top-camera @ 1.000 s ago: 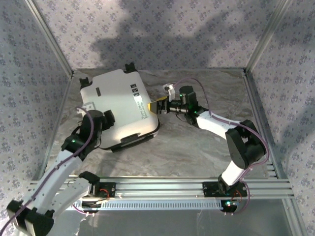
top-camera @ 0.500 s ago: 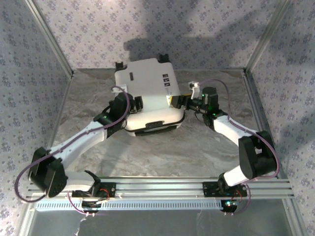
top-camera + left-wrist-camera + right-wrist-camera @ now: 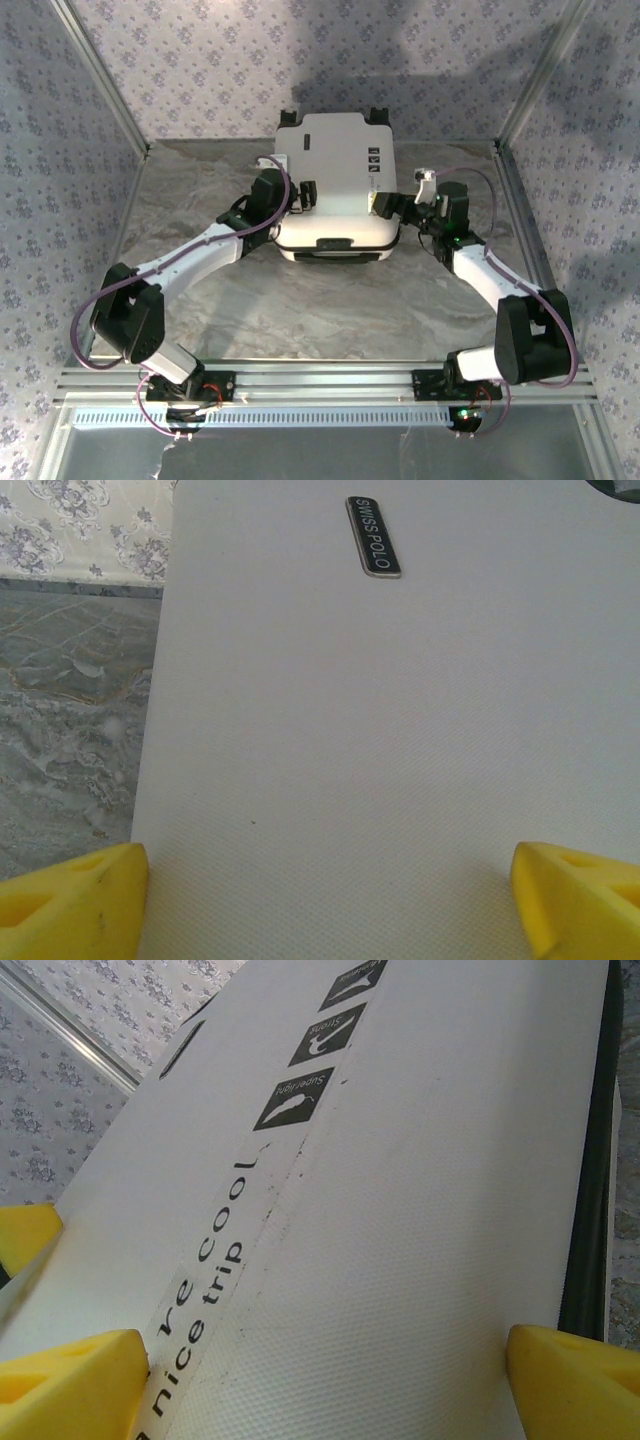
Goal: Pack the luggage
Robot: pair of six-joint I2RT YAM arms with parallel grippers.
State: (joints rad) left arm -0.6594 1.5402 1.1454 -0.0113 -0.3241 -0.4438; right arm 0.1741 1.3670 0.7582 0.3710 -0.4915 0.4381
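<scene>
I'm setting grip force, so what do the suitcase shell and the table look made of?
Suitcase: probably hard plastic, white and matte; the wrist views show a fine pebbled grain. Table: grey marbled, slightly shiny surface; stone or a printed sheet, can't tell.

The luggage [image 3: 338,180] in front of me is a small white hard-shell suitcase, zipped closed and lying flat. Its black wheels [image 3: 380,115] point away from me and its black handle [image 3: 334,243] faces me. The lid carries a black SWISS POLO label [image 3: 373,550] and three black square labels [image 3: 300,1102].
</scene>
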